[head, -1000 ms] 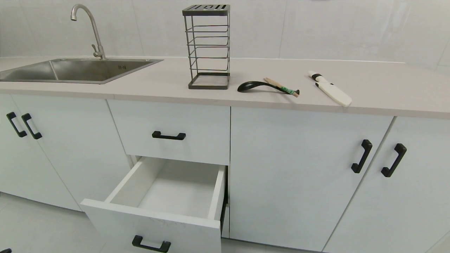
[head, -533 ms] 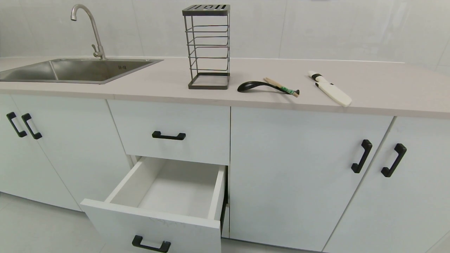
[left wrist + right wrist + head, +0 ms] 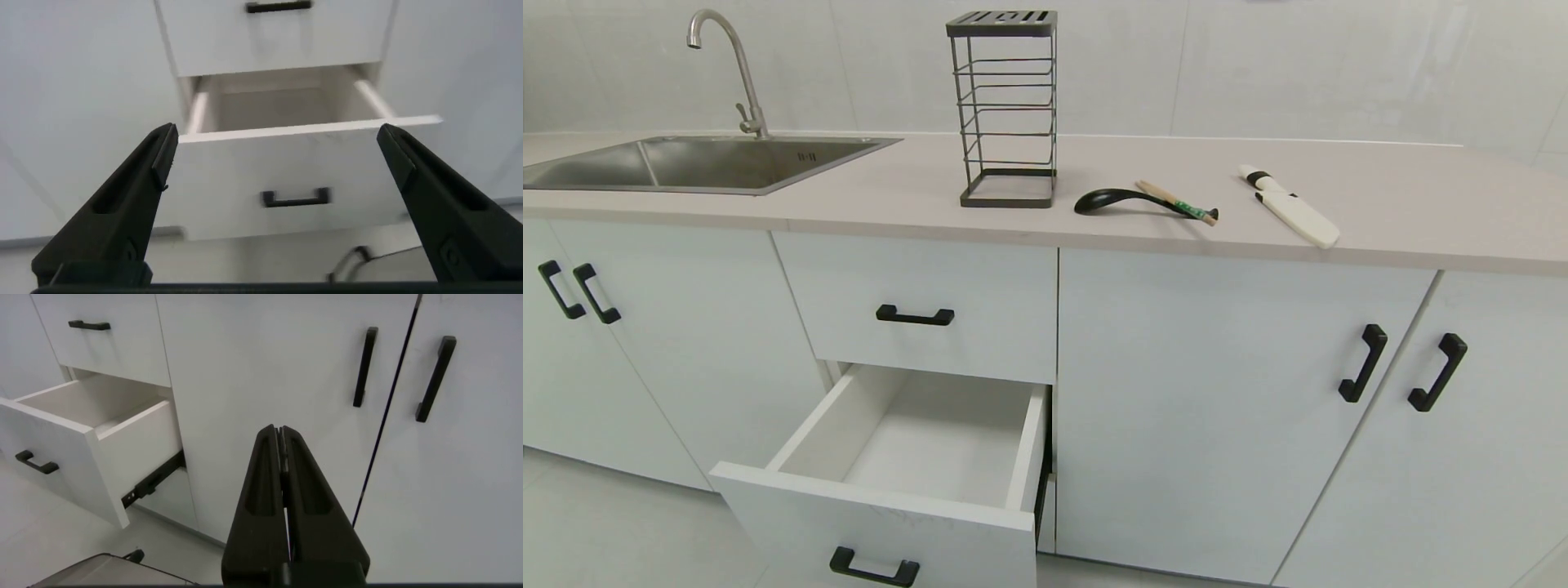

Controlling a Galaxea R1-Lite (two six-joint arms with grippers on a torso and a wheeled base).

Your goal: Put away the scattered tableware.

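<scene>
Counter notes: the tableware lies on the countertop [image 3: 1421, 204], right of the wire rack [image 3: 1006, 106]. The black spoon [image 3: 1119, 200] has its bowl toward the rack, and the wooden chopsticks [image 3: 1176, 202] lie across its handle end, touching it. Both sit close to the counter's front edge. The white utensil [image 3: 1290, 208], knife-like with black bands, lies well apart to their right, angled, with its broad end near the same front edge. There is bare counter beyond it on the right, and more between the rack and the sink [image 3: 703, 163]. The faucet [image 3: 727, 65] rises at the sink's back. The rack stands upright just beside the spoon's bowl and is the only tall thing near the tableware. Below the counter the upper drawer [image 3: 915, 314] is closed. The lower drawer [image 3: 907, 441] under it is pulled well out, its front panel jutting into the floor space before the cabinets. To its right is a door pair with black handles [image 3: 1401, 371]. My left pincer [image 3: 276, 135] hangs low facing the open drawer's front, fingers spread wide apart with nothing between them. My right pincer [image 3: 280, 433] hangs low before the cabinet doors, fingers pressed together on nothing, the open drawer's side rail off to one side of it.
</scene>
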